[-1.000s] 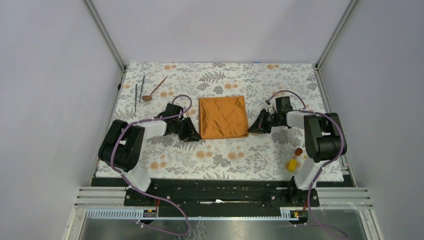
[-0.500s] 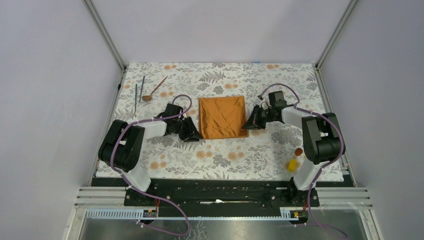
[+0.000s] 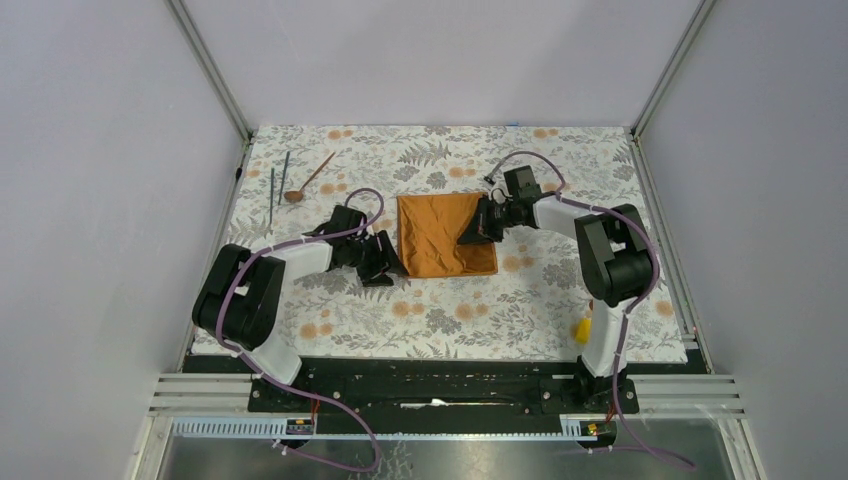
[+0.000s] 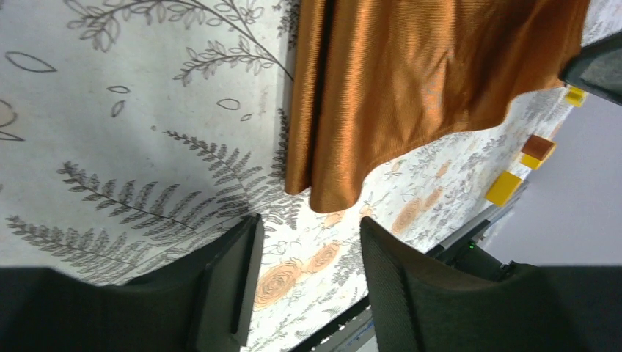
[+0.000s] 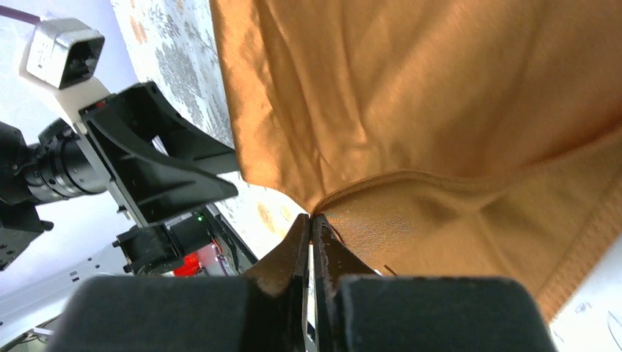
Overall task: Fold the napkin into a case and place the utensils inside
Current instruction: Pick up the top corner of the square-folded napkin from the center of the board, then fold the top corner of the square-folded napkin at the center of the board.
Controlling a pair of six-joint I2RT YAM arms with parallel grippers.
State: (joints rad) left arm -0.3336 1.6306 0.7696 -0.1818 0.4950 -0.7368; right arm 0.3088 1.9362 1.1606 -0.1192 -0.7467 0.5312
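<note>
The rust-orange napkin (image 3: 432, 245) lies on the floral tablecloth (image 3: 440, 310) at the middle. My right gripper (image 3: 464, 239) is shut on the near right corner of the napkin's top layer and holds it lifted over the cloth; in the right wrist view (image 5: 312, 221) the corner is pinched at the fingertips and the napkin (image 5: 440, 95) folds over. My left gripper (image 3: 388, 266) is open and empty, just short of the napkin's near left corner (image 4: 334, 194), jaws (image 4: 308, 235) apart. The copper spoon (image 3: 310, 177) and two dark rods (image 3: 278, 180) lie at the far left.
Small yellow blocks (image 4: 503, 188) lie near the table's front right, one half hidden behind the right arm (image 3: 581, 328). Metal frame posts and grey walls ring the table. The left gripper shows in the right wrist view (image 5: 158, 165).
My right gripper was already shut on the napkin's near right corner, and has drawn it up and leftwards. The left gripper has hardly moved.
</note>
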